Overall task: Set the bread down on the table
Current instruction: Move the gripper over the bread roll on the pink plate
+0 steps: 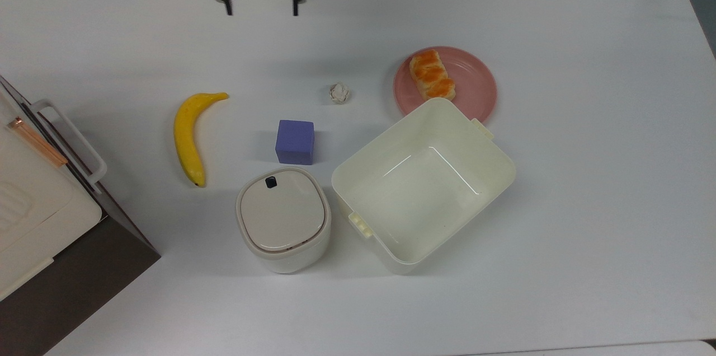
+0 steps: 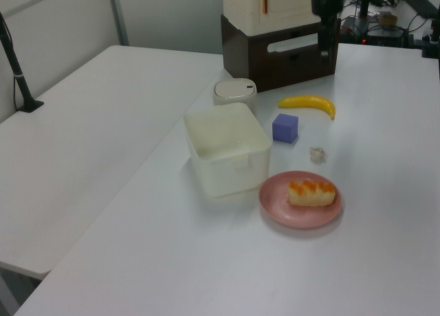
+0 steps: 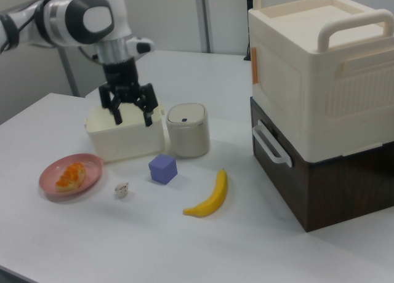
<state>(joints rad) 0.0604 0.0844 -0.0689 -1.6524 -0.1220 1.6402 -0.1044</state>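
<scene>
A: Top view, near to far: cream tub (image 1: 423,185), then the bread roll (image 1: 431,74) lying on the pink plate (image 1: 475,84), then the gripper (image 1: 261,9) at the far table (image 1: 587,177) edge. What could fail?

B: The tub wall touches the plate beside the roll; a low approach might clip it, or the plate could slide.

A: Arm pose?

B: Right view: gripper (image 3: 131,117) pointing down, raised, fingers spread wide, empty, well apart from the roll (image 3: 71,175).
</scene>
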